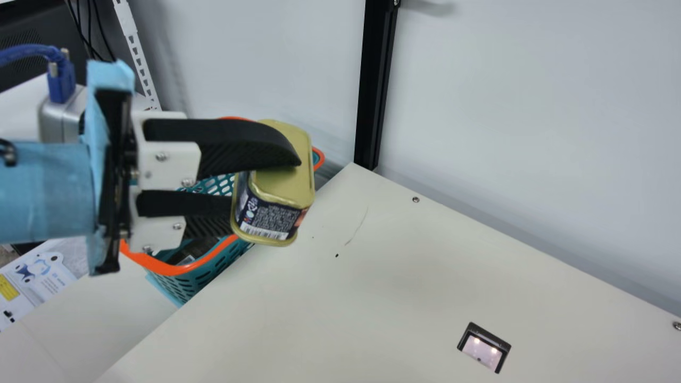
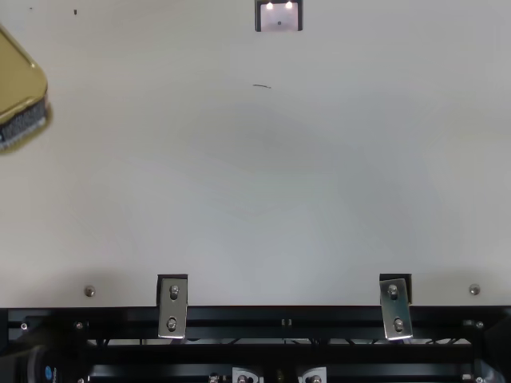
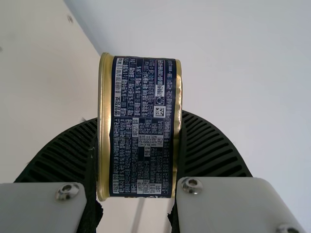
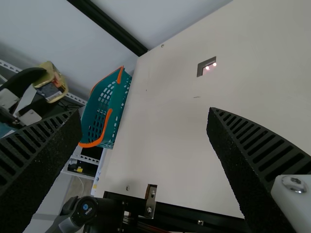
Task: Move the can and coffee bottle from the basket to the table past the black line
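Left gripper: clamped on the can by its two flat ends, the can raised and tilted near the left edge of the tabletop. Basket: stands at that edge, a dark item inside, identity not established. Tabletop: lies right of the can and below it; in my judgement the can stays held over the basket for now, the left arm being the nearer. Right gripper: found with fingers apart, nothing between them, well to the right of the can

One can, one basket, two claws, two brackets.
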You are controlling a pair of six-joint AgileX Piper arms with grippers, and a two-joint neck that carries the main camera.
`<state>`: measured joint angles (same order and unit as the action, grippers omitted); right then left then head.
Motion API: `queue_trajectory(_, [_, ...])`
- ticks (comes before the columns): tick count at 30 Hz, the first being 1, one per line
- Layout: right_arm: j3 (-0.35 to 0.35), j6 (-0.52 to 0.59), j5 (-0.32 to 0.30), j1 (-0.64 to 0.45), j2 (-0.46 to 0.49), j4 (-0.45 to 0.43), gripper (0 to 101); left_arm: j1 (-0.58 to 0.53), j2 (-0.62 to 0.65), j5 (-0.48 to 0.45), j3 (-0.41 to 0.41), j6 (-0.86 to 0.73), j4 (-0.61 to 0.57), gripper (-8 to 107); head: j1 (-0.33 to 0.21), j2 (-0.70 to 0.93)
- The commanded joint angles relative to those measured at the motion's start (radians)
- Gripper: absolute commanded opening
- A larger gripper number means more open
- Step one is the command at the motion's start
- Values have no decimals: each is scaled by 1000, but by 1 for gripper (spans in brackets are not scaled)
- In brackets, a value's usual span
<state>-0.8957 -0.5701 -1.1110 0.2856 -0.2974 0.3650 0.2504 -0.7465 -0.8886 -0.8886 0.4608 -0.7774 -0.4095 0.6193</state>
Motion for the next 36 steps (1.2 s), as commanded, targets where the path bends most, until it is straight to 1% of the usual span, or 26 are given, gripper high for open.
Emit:
queue_trajectory(1, [0, 0, 0, 0, 0, 0, 101, 0, 0, 0, 0, 0, 0, 10, 22, -22])
queue_trajectory(2, [0, 0, 0, 0, 0, 0, 101, -34, -5, 51, 14, -31, 48, 10, 32, -43])
queue_trajectory(4, [0, 0, 0, 0, 0, 0, 101, -71, -8, 116, 22, -79, 107, 10, 51, -87])
queue_trajectory(6, [0, 0, 0, 0, 0, 0, 101, -85, -8, 167, 22, -97, 130, 10, 69, -136])
queue_trajectory(7, [0, 0, 0, 0, 0, 0, 101, -85, -8, 176, 22, -97, 135, 10, 79, -161])
queue_trajectory(16, [0, 0, 0, 0, 0, 0, 101, -85, -8, 180, 22, -97, 133, 10, 139, -386])
queue_trajectory(20, [0, 0, 0, 0, 0, 0, 101, -85, -8, 180, 22, -97, 133, 10, 168, -447])
queue_trajectory(24, [0, 0, 0, 0, 0, 0, 101, -85, -8, 180, 22, -97, 133, 10, 213, -486])
queue_trajectory(36, [0, 0, 0, 0, 0, 0, 101, -85, -8, 180, 22, -97, 133, 10, 213, -486])
